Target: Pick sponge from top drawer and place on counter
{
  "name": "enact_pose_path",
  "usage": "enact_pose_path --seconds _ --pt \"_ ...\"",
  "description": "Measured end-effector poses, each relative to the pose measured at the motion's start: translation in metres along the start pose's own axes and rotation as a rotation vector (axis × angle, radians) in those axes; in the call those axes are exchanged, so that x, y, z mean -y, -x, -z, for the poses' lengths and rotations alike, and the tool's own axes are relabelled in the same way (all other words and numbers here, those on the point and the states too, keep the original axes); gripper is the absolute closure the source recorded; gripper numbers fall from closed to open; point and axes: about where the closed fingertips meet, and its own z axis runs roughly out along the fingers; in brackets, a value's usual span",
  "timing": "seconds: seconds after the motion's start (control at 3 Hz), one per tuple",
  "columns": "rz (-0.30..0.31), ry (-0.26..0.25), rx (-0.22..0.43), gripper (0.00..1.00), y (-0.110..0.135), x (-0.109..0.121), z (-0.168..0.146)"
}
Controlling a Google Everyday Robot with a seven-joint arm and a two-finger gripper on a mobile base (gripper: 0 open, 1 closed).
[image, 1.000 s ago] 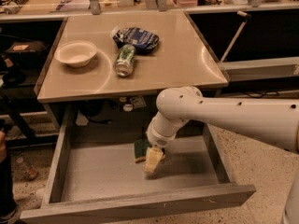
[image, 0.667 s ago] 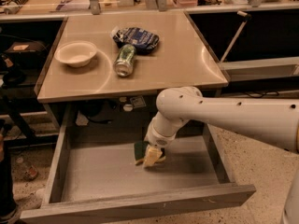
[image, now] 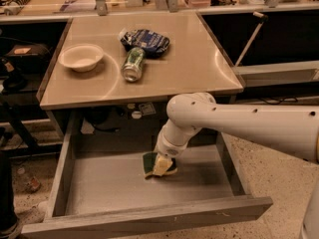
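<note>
The top drawer (image: 99,183) is pulled open below the counter (image: 194,59). The sponge (image: 148,162), dark green over yellow foam, lies on the drawer's grey bottom near the middle back. My gripper (image: 162,164) is down inside the drawer, right at the sponge's right side and overlapping it. The white arm (image: 239,123) reaches in from the right and hides the gripper's upper part and part of the sponge.
On the counter stand a white bowl (image: 81,58), a green can (image: 133,63) lying on its side and a dark chip bag (image: 145,40). The drawer's front panel (image: 149,218) and side walls enclose the sponge. A cluttered counter (image: 50,1) with metal posts runs behind.
My gripper has nearly closed, at the sponge. The sponge has stayed in place on the drawer bottom.
</note>
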Motion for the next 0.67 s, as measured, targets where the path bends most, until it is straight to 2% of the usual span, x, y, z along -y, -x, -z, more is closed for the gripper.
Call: enact_pose_path --seconds 0.33,0.67 --pt "-0.051 -0.026 0.005 1.0 0.0 -0.002 0.024" --pt "-0.089 -0.065 0.011 1.0 0.002 -0.003 0.071"
